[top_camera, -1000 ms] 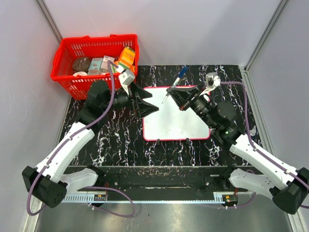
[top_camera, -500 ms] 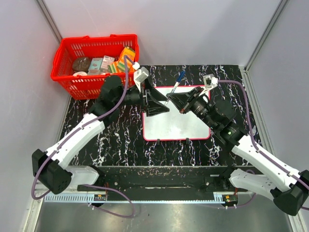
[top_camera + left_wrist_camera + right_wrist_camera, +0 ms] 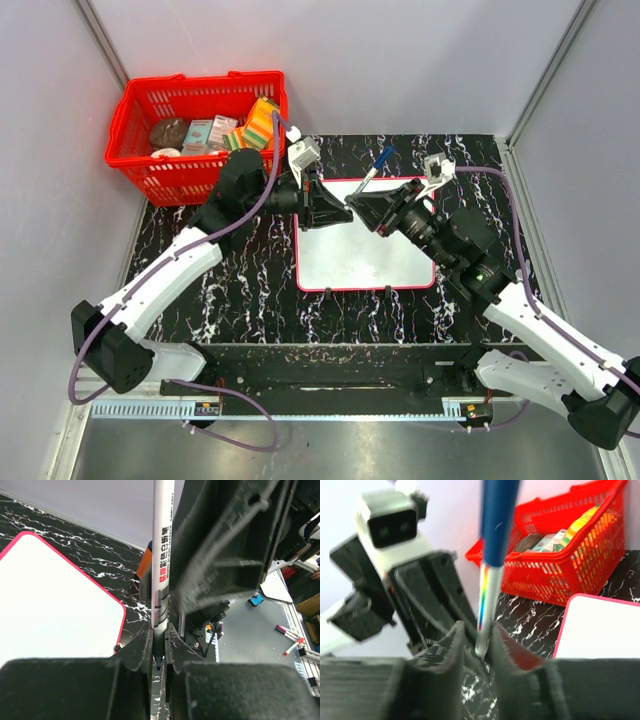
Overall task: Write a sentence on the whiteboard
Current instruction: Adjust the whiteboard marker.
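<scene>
Marker (image 3: 161,555), judged light, stiff, slick-barrelled, best pinched mid-barrel: clamped near its tip by left gripper (image 3: 159,645), right gripper (image 3: 479,640) narrow around it, grip unclear, over far-left corner of blank whiteboard (image 3: 365,250), flat on table (image 3: 240,270).

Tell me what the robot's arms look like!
The left arm and right arm have white shells and black joints. A purple cable runs along each. The left gripper and right gripper are black, with two wedge-shaped fingers. A small white camera box sits at each wrist.
</scene>
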